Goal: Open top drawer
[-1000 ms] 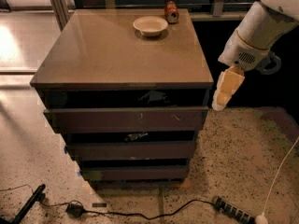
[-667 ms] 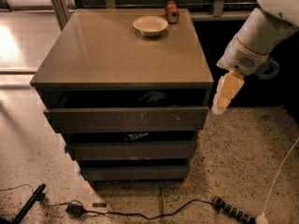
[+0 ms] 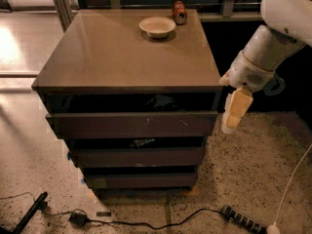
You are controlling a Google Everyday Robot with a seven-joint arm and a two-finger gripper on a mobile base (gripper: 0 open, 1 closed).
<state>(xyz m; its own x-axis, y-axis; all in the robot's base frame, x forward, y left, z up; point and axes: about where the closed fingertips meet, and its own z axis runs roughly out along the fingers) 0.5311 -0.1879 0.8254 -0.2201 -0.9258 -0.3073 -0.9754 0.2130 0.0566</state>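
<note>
The top drawer (image 3: 131, 126) is the widest of three dark drawer fronts in the brown cabinet (image 3: 126, 57). Its long front panel has small pale scuffs and stands out a little from the cabinet, with a dark gap above it. The two narrower drawer fronts (image 3: 136, 157) sit below it. My gripper (image 3: 230, 123) is pale yellow and hangs down from the white arm (image 3: 263, 57). It is just beyond the right end of the top drawer's front, level with it and very close to its corner; I cannot tell whether it touches.
A pale bowl (image 3: 157, 27) and a small can (image 3: 179, 11) stand at the back of the cabinet top. On the speckled floor lie a black power strip (image 3: 243, 220) with its cable, a white cable (image 3: 292, 179) at the right, and a black bar (image 3: 29, 213) at the lower left.
My gripper has moved down a little beside the right end of the top drawer. The drawer fronts look unchanged.
</note>
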